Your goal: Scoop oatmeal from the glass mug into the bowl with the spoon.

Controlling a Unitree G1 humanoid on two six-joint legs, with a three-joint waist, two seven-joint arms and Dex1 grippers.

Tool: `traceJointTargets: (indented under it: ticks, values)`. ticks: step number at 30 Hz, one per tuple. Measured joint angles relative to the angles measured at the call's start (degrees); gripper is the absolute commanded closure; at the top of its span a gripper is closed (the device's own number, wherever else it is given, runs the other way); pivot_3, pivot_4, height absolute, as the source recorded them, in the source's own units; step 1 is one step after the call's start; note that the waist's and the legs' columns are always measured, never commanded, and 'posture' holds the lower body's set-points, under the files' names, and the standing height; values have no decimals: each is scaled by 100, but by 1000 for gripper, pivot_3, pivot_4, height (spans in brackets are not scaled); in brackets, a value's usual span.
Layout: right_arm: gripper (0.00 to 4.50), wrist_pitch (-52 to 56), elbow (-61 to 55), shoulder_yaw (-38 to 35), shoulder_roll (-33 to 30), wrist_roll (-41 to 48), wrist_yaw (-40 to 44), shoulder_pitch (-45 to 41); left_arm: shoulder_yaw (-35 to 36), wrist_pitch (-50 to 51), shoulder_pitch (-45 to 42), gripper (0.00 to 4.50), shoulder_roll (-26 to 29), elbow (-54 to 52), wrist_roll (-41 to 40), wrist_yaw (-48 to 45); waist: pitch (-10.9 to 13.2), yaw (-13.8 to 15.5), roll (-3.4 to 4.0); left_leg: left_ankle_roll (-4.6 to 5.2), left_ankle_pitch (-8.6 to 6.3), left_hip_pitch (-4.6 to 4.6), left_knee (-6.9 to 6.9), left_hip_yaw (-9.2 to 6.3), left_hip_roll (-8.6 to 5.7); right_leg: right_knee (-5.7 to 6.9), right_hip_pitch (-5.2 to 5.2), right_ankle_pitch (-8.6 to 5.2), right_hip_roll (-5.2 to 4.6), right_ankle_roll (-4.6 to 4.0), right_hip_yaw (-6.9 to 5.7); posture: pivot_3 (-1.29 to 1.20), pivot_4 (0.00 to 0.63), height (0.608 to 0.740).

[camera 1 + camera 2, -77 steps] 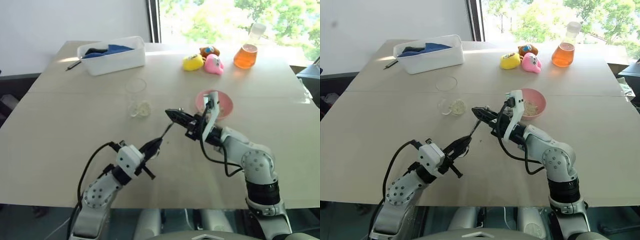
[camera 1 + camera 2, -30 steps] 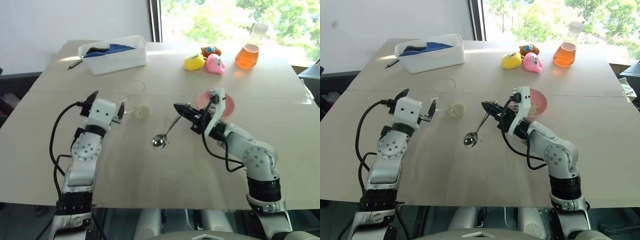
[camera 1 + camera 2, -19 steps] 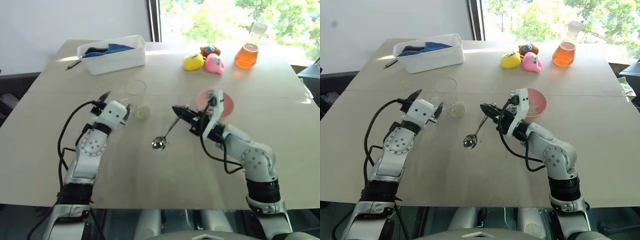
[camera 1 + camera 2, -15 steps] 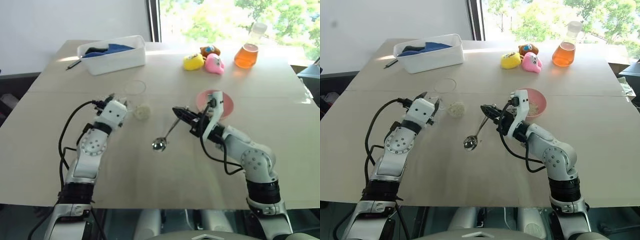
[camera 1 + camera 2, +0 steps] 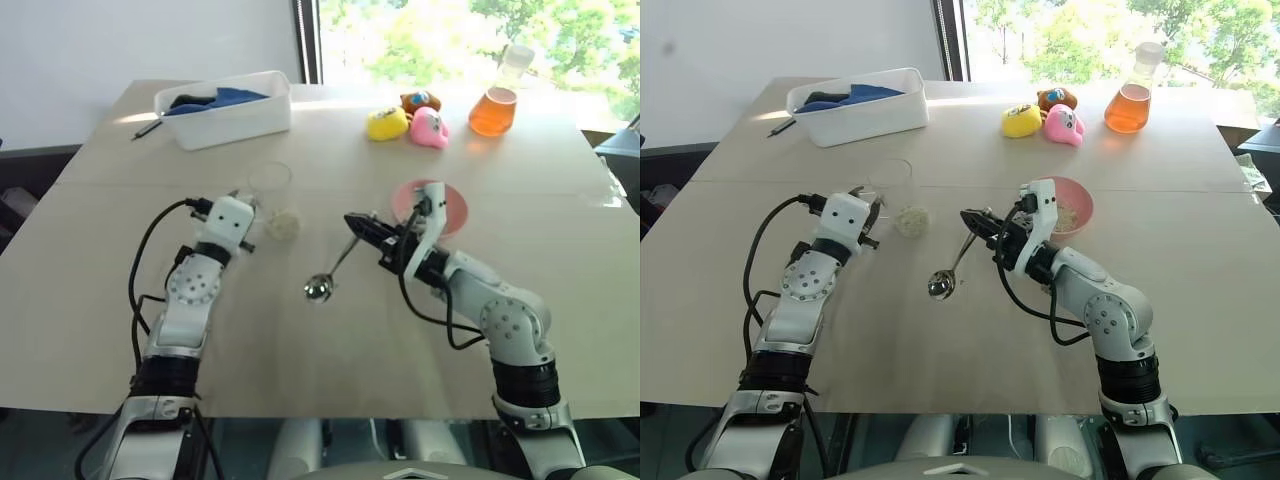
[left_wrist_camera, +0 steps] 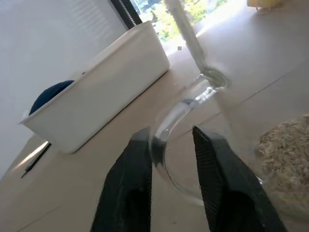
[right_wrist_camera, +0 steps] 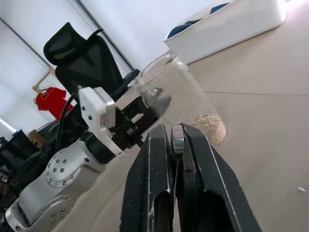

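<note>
Pale wood surface (image 5: 300, 370) under a bright window, head views: since a second ago the left gripper (image 5: 247, 215) has narrowed from wide open and edged in against the mug (image 5: 270, 196); its jaws now sit close together at the mug's near side. Mug stands upright, oatmeal (image 5: 283, 223) heaped in its base. Right gripper (image 5: 352, 221) unchanged in place, jaws closed on the spoon (image 5: 328, 275) handle; spoon hangs down with its bowl at the surface, between mug and robot. Bowl (image 5: 1068, 207) sits just behind the right wrist, some flakes inside. Well back: tub (image 5: 224, 108), pen (image 5: 146, 130), toys (image 5: 407, 122), flask (image 5: 495, 103).

Left wrist view: adds what the head views cannot resolve. The two fingers (image 6: 132, 193) bracket the mug's clear handle loop (image 6: 169, 130), jaws narrow with a slim gap on each side; contact cannot be confirmed. Oatmeal shows through the glass beside them; tub behind.

Right wrist view: jaws pressed together with the spoon's handle end (image 7: 177, 139) pinched between them. Beyond, the left gripper at the mug wall, oatmeal at the base. Office chair (image 7: 82, 60) in the background.
</note>
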Motion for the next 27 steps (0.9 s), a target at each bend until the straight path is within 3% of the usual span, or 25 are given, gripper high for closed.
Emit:
traceJointTargets:
  ticks: [12, 21, 27]
  values:
    - [4500, -16, 11, -31, -33, -67, 52, -108, 71, 61, 37, 4315, -96, -107, -242, 114, -2, -46, 3, 0, 0, 11, 2, 6, 2, 10, 2, 1, 3, 1, 6, 0, 150, 740]
    - [4500, -188, 218, -722, -188, -44, -221, -2375, 119, 213, -52, 4315, -193, -46, -642, -414, -2, 7, 3, -24, 14, 2, 3, 3, -4, 3, 1, 0, 10, 1, -4, 0, 150, 740]
    - [4500, -292, 513, -656, -122, -154, -211, -2489, -85, 135, -46, 4315, -139, -195, -673, -874, -2, 75, 4, -24, 15, -1, 2, 7, -13, -1, 0, 0, 4, 1, 1, 0, 150, 740]
